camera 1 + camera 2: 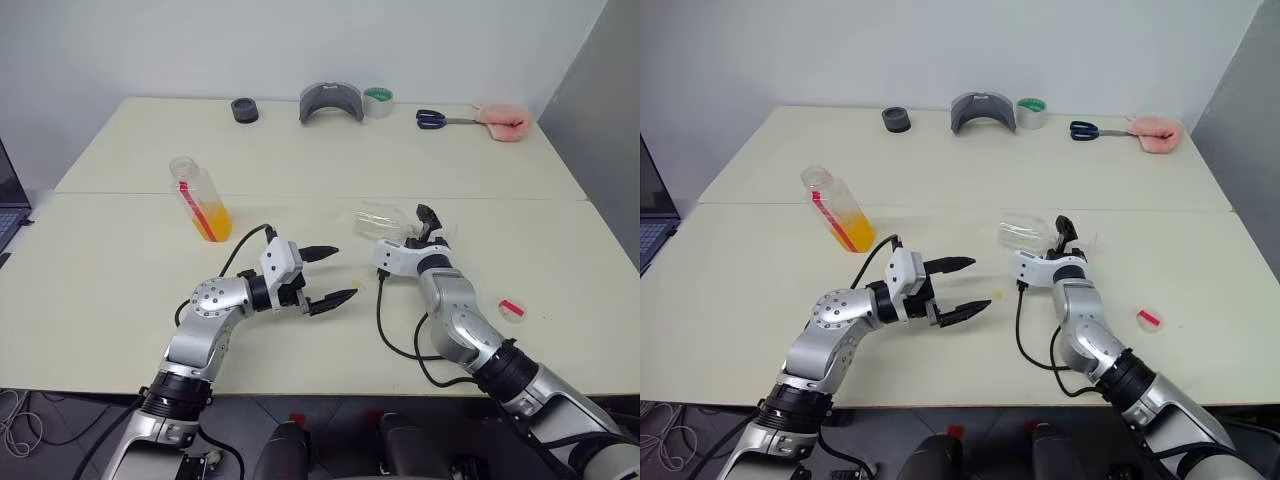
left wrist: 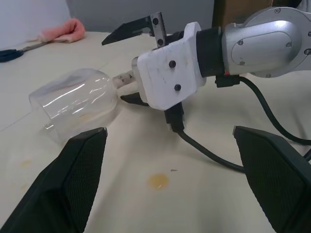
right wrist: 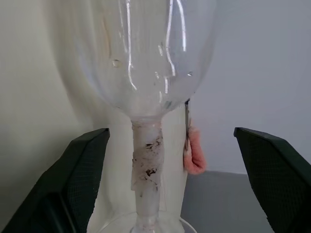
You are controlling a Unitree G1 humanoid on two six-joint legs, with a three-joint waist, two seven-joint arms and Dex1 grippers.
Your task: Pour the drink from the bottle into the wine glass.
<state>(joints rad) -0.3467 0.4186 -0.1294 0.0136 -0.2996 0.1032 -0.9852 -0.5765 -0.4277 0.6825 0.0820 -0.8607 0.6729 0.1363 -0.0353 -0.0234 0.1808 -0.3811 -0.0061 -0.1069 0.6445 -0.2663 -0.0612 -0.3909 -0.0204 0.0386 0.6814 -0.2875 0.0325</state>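
Note:
The wine glass (image 1: pixel 383 221) lies on its side near the middle of the table, with its bowl toward the left and nothing in it. My right gripper (image 1: pixel 432 226) is open, and its fingers (image 3: pixel 80 184) straddle the taped stem (image 3: pixel 146 165) without touching it. To the left of the glass, my left gripper (image 1: pixel 345 272) is open and holds nothing. Further left and further back, the bottle (image 1: pixel 200 199) stands uncapped and apart from both grippers, with the orange drink (image 1: pixel 214 221) in its lower part.
A small red and white thing (image 1: pixel 511 309) lies right of my right arm. Along the far edge are a black ring (image 1: pixel 244 110), a grey object (image 1: pixel 330 102), a tape roll (image 1: pixel 378 101), scissors (image 1: pixel 435 119) and a pink cloth (image 1: pixel 503 122). A laptop (image 1: pixel 10 212) sits at the left edge.

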